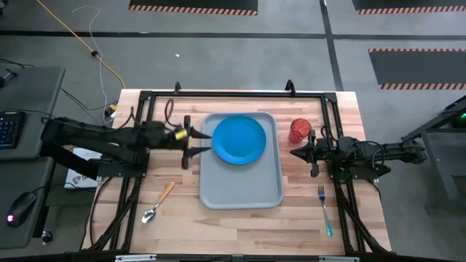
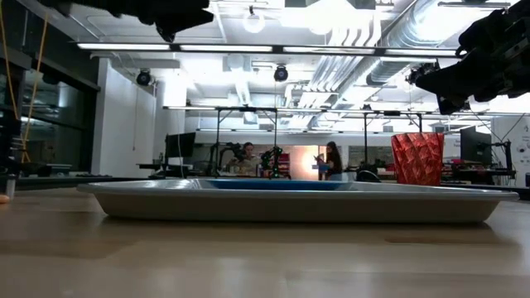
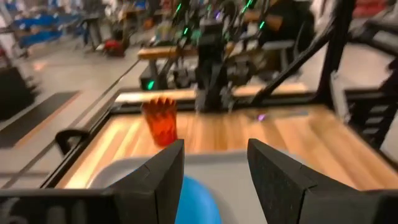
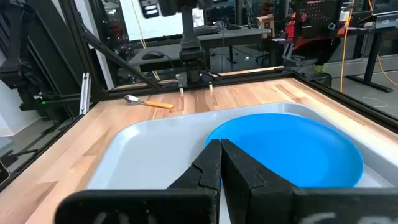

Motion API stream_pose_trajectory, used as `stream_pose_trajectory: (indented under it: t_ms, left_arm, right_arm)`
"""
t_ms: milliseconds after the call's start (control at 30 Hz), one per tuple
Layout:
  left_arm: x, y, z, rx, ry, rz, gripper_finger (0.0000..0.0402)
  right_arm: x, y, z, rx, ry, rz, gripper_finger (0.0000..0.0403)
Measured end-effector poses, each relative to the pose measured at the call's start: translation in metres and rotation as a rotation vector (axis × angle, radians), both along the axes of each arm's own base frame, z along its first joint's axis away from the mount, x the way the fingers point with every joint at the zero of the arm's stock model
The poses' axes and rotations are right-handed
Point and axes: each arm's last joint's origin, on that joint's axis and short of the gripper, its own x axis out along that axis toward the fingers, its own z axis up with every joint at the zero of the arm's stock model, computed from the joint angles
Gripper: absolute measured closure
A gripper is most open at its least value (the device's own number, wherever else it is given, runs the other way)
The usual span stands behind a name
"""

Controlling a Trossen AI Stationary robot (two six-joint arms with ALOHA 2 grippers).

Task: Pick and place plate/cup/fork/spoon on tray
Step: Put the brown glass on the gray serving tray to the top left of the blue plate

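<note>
While the plate (image 1: 240, 140) is already lying in the upper half of the tray (image 1: 241, 191) at the centre of the high view, I am counting one item of four as placed; the cup (image 1: 300, 130) is standing on the wood just right of the tray, the spoon (image 1: 158, 202) is lying at lower left and the fork (image 1: 325, 209) at lower right, so three are waiting. I am holding the left gripper (image 1: 203, 143) at the tray's left rim, fingers spread and gripping nothing; the right gripper (image 1: 295, 153) is hovering below the cup, fingers pressed together, empty.
</note>
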Motion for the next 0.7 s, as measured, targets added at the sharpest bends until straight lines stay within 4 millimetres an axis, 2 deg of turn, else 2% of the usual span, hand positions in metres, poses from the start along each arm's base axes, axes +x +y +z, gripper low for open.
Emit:
stream_pose_trajectory:
  t_ms: [233,700]
  left_arm:
    - [-0.003,0.026,-0.014,-0.053,-0.053,0.000,0.0234]
    - [-0.013,0.027,-0.001,-0.033,-0.182,0.007,0.0234]
  right_arm:
    - [0.000,0.000,0.000,0.000,0.002,0.000,0.0402]
    - [0.000,0.000,0.000,0.000,0.002,0.000,0.0402]
